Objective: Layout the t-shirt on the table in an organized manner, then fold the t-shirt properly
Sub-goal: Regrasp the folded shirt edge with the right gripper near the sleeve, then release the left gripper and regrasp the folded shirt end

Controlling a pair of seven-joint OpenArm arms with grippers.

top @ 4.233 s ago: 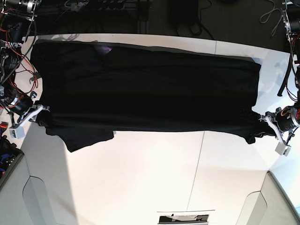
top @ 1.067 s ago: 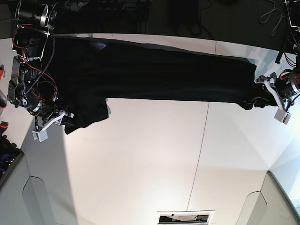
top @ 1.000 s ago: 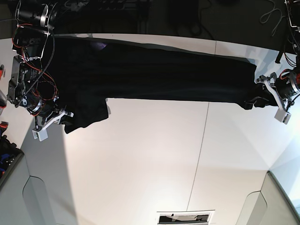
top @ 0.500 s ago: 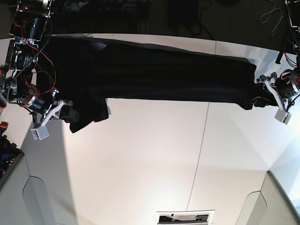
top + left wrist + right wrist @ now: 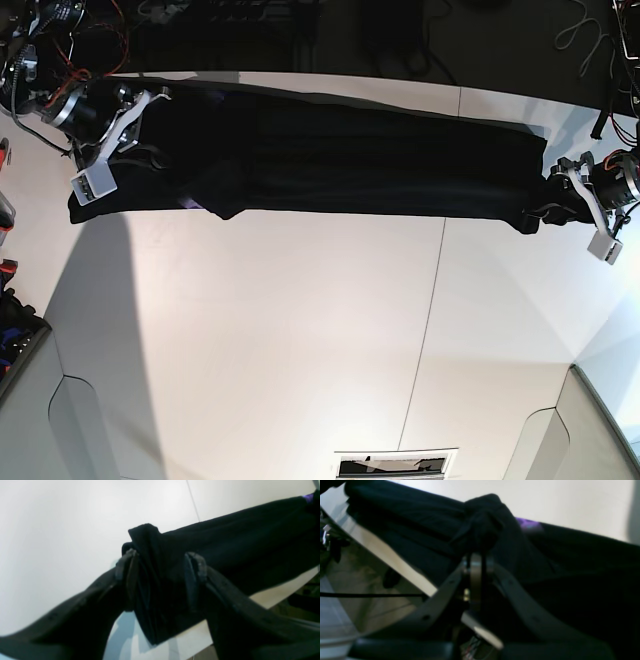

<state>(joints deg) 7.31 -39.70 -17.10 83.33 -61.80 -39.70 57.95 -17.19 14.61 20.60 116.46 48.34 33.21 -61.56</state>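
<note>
The black t-shirt lies as a long narrow band along the far side of the white table. My right gripper is at the band's left end near the far edge. In the right wrist view this right gripper is shut on a bunched fold of t-shirt, with a purple patch just beyond. My left gripper is at the band's right end. In the left wrist view the left gripper has its fingers part open over a thick pleated wad of t-shirt.
A thin dark seam runs across the tabletop. Grey panels stand at the near corners. A small printed card lies at the front edge. Cables and dark floor lie beyond the far edge.
My right gripper has carried the hanging left part of the shirt away from the near side to the far edge, so the shirt is now one narrow band. The left arm moved too, and its gripper opened partway.
</note>
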